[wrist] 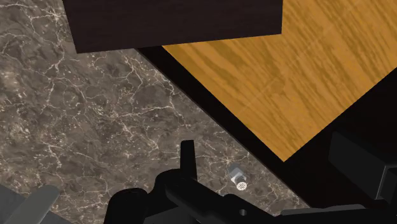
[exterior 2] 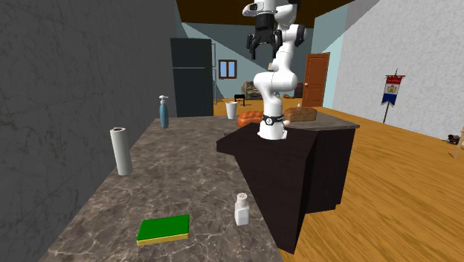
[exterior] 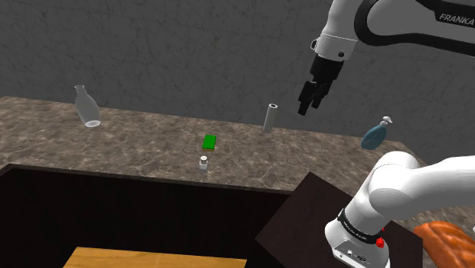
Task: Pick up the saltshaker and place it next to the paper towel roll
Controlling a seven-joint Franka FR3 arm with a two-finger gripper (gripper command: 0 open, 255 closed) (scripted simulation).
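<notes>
The saltshaker (exterior: 203, 164) (exterior 2: 242, 209) is a small pale shaker with a grey cap, upright near the marble counter's front edge. The paper towel roll (exterior: 269, 116) (exterior 2: 120, 151) stands upright by the grey back wall, well apart from the shaker. My black gripper (exterior: 310, 97) (exterior 2: 262, 43) hangs high above the counter, open and holding nothing, off to the shoulder view's right of the roll. In the wrist view the saltshaker (wrist: 238, 179) shows far below, between the spread fingers of the gripper (wrist: 266, 153).
A green sponge (exterior: 209, 141) (exterior 2: 163, 228) lies between shaker and roll. A glass bottle (exterior: 87, 106) stands far left, a blue spray bottle (exterior: 376, 135) (exterior 2: 163, 112) at the right end. The dark stand (exterior: 320, 209) adjoins the counter (exterior: 137, 145); wood floor (wrist: 286, 76) lies beyond its edge.
</notes>
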